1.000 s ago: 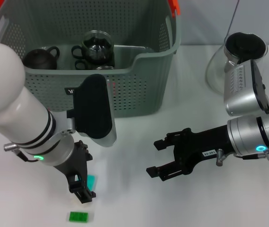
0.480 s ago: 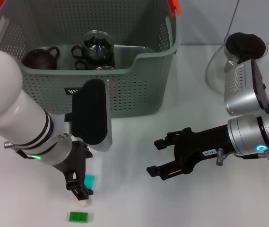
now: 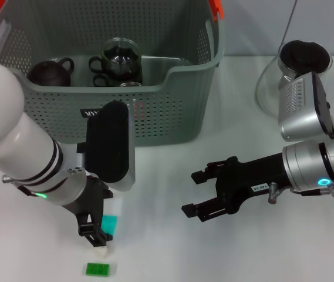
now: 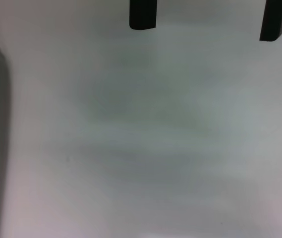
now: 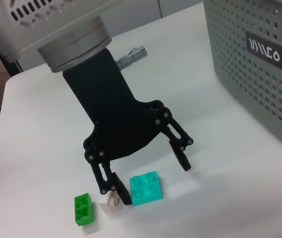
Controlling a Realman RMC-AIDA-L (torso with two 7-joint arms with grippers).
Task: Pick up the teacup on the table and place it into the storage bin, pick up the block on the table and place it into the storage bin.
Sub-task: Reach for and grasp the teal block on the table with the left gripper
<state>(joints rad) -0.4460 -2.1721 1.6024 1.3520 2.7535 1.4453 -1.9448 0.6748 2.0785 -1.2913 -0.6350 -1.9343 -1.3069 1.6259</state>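
Note:
A teal block [image 3: 110, 224] lies on the white table near the front left. My left gripper [image 3: 101, 230] is open and straddles it, one finger on each side, as the right wrist view shows for the gripper [image 5: 153, 181] and the block [image 5: 145, 187]. A smaller green block [image 3: 98, 269] lies just nearer the table's front edge. My right gripper [image 3: 205, 194] hovers open and empty at mid-table. The storage bin [image 3: 172, 111] stands at the back left. Inside it sit a dark brown teacup [image 3: 49, 71] and other dark cups. No teacup shows on the table.
A glass pitcher [image 3: 290, 67] with a dark lid stands at the back right behind my right arm. A small pale scrap [image 5: 112, 206] lies between the two blocks. The left wrist view shows bare table beyond my fingertips [image 4: 143, 15].
My left arm has shifted slightly to the left, so more of the teal block shows. The right arm has not moved.

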